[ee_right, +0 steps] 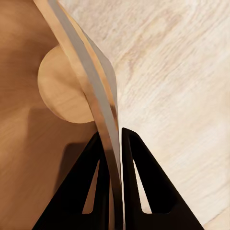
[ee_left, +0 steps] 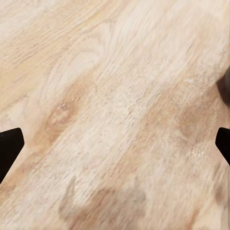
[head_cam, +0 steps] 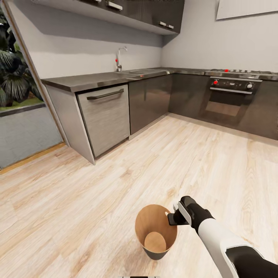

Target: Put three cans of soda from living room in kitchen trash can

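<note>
Kitchen floor (head_cam: pixel 116 185): right tool (ee_right: pixel 111 143) pinched tight on tash can (head_cam: pixel 148 224) rim; left tool (ee_left: pixel 115 139) wide open, holds nothing.

A light wood floor (head_cam: pixel 162 162) covers the lower and middle part of the picture. At the left centre stands a dishwasher (head_cam: pixel 105 117) with a dark handle, under a grey countertop (head_cam: pixel 96 79). On this countertop, in the upper middle, there is a sink (head_cam: pixel 143 72) with a tap (head_cam: pixel 119 58). At the right a built-in oven (head_cam: pixel 227 98) sits below a hob (head_cam: pixel 239 72) with grey knobs. Dark upper cabinets (head_cam: pixel 154 11) hang at the top. At the far left a window (head_cam: pixel 17 92) shows green plants.
</note>
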Controlling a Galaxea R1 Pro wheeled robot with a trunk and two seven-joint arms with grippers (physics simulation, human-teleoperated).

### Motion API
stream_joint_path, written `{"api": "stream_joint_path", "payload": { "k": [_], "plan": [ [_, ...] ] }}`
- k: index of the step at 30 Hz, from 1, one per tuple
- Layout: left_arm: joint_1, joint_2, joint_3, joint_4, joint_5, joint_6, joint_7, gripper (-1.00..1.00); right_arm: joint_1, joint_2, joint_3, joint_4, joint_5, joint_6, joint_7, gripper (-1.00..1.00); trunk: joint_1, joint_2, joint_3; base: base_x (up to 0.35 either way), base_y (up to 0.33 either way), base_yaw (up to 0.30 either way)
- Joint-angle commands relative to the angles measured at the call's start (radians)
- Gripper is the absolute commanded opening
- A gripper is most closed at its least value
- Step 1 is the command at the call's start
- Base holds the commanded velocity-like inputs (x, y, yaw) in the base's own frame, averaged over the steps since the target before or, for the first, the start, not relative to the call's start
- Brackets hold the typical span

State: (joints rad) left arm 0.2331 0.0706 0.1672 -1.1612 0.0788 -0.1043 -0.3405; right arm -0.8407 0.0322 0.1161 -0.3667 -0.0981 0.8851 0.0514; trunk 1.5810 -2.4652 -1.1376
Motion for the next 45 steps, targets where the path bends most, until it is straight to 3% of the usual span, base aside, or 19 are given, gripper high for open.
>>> {"api": "stream_joint_path", "payload": {
  "k": [1, 45],
  "plan": [
    [0.0, 0.0, 0.0, 0.0, 0.0, 0.0, 0.0, 1.0, 0.0, 0.0, -0.003, 0.0, -0.017, 0.0, 0.004, -1.0, -0.004, 0.007, 0.004, 0.0, 0.0, 0.0],
    [0.0, 0.0, -0.002, 0.002, -0.002, 0.0, 0.0, 1.0, 0.005, 0.005, 0.003, -0.005, -0.015, -0.002, 0.004, -1.0, -0.173, 0.315, 0.208, 0.0, 0.0, 0.0]
  ]
}}
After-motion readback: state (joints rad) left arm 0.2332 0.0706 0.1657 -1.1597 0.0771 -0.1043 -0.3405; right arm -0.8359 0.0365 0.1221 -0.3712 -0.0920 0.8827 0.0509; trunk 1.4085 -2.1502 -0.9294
